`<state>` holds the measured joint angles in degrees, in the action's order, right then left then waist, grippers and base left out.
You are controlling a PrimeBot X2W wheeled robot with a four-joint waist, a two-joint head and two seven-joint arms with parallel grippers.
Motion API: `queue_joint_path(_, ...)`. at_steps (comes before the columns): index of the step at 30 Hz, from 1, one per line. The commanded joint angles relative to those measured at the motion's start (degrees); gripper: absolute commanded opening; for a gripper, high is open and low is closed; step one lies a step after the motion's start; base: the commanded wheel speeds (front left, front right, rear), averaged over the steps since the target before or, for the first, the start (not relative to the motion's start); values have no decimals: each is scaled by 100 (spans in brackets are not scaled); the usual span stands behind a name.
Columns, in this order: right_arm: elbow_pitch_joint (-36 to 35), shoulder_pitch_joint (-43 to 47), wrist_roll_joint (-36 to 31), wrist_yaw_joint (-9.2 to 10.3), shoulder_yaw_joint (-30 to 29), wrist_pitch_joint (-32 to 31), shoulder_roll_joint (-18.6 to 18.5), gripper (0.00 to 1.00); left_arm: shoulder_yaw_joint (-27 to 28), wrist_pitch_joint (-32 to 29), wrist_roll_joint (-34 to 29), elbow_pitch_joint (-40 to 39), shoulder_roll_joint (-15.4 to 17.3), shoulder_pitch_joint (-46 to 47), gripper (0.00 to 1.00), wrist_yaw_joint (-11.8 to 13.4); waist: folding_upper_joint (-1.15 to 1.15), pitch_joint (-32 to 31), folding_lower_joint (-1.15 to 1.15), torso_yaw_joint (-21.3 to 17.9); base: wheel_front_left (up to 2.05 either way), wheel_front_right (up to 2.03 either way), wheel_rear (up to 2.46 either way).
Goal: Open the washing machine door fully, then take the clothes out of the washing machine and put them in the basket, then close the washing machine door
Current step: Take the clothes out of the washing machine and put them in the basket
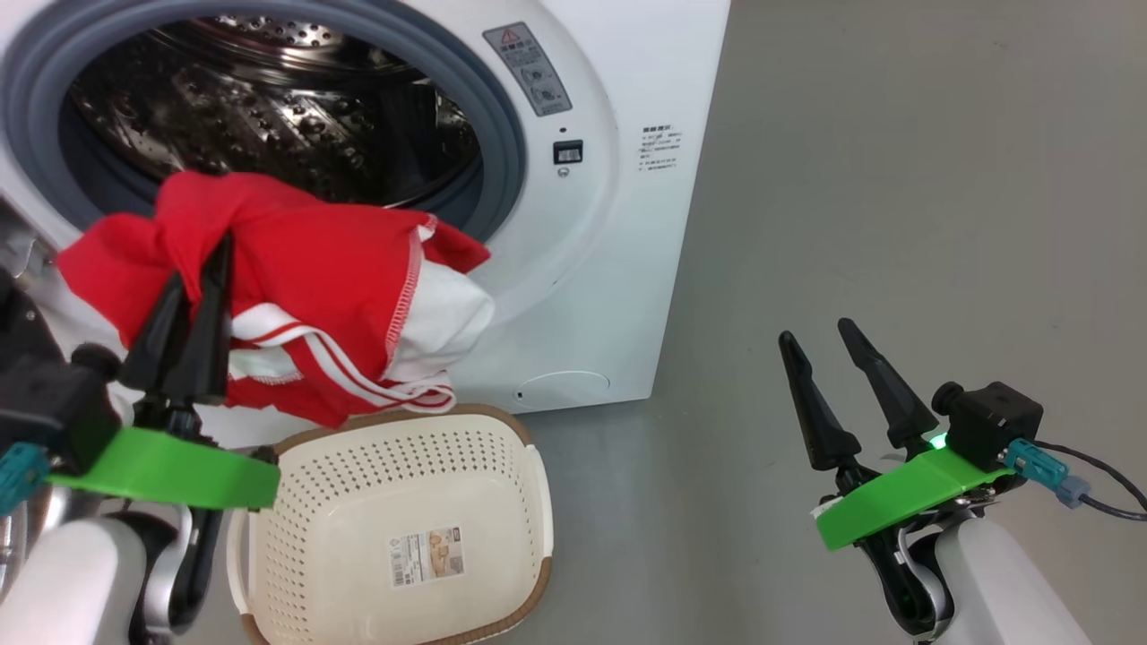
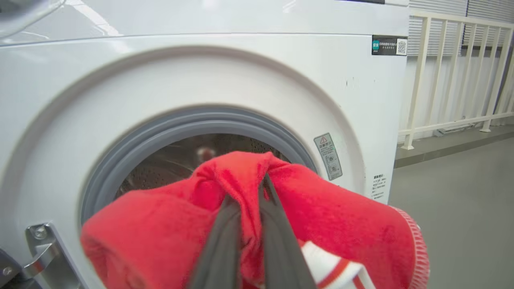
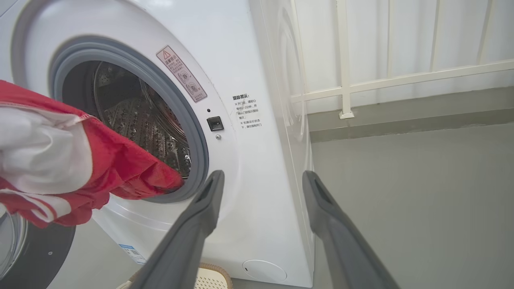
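Floor (image 1: 896, 179); left gripper (image 1: 199, 262) aloft with clothes (image 1: 332, 260)

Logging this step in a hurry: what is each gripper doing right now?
Left gripper: closed, holding the red clothes.
Right gripper: open, holding nothing.

Left claw (image 1: 199, 262) raised, clamped, right claw (image 1: 815, 331) low, spread

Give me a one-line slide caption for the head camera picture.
Left gripper holds red clothes in front of the open washing machine, near the basket; right gripper hangs open.
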<state>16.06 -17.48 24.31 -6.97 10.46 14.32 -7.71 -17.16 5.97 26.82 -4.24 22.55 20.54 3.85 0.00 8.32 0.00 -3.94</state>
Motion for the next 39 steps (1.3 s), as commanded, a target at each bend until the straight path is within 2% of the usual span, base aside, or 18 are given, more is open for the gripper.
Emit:
queue_joint_path(1,-132,23,32,-52,113,68,-13,100,269,-43,-53,-385,259,84,0,90,0,-15,0,26,0,0,0)
queue_joint_path(8,-151,17,48,-52,137,68,-40,100,281,-415,-123,-1486,350,-233,0,395,0,10,0,64,0,0,0)
queue_joint_path(13,-146,-1,54,-52,162,68,-56,100,158,-397,2,-1373,235,-548,0,411,0,60,0,65,0,0,0)
queue_joint_path(25,-121,-63,89,-52,207,68,-68,100,-198,245,141,161,-70,-774,0,53,0,124,0,0,0,0,0)
queue_joint_path(39,-133,-117,109,-52,254,68,-80,100,-379,734,293,2263,-416,-451,0,-433,0,263,0,-161,0,0,0)
